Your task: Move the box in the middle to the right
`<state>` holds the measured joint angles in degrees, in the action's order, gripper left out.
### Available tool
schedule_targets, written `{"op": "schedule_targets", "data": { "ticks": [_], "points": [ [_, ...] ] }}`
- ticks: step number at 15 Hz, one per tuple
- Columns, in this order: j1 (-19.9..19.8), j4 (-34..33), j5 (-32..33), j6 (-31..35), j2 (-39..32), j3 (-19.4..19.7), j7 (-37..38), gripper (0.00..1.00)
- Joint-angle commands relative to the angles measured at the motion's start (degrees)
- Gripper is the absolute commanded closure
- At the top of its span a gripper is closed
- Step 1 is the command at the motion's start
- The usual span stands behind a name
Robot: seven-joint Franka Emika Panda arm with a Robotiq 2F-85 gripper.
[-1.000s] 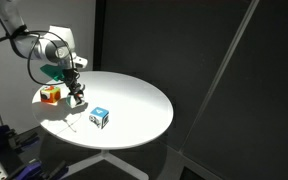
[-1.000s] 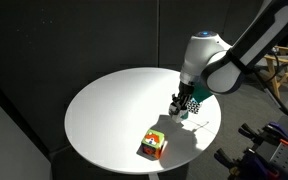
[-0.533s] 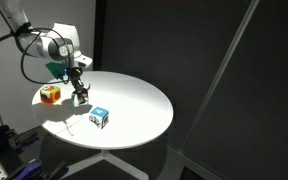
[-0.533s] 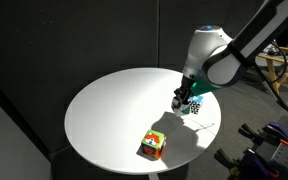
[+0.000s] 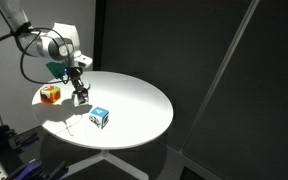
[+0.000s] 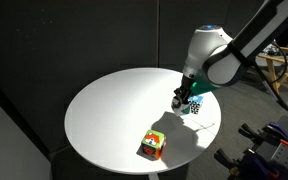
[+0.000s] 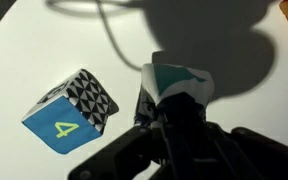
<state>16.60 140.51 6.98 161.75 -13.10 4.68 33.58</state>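
grip: my gripper (image 5: 79, 96) pinches the small dark white-patched cube box (image 7: 174, 80) | change: shifted slightly, now steady | task: carry begun, placement on right pending

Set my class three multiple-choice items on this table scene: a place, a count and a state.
1. Where is the orange cube? A. in the middle B. on the floor C. near the table edge
2. How many cubes show? A. two B. three C. five
3. The gripper is: A. shut on the box B. open and empty C. shut on the orange cube
Answers: 1 C, it sits by the rim. 2 B, orange cube, blue cube and box. 3 A, it clamps the box.
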Motion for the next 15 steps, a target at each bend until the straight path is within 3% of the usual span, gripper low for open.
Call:
{"op": "schedule_targets", "data": {
  "ticks": [1,2,15],
  "points": [
    [-0.84,-0.05,0.33,-0.12,0.04,-0.74,0.13,0.83],
    [-0.84,-0.05,0.33,-0.12,0.04,-0.74,0.13,0.94],
    [-0.2,-1.7,-0.69,-0.18,0.56,2.52,27.74,0.95]
  ]
}}
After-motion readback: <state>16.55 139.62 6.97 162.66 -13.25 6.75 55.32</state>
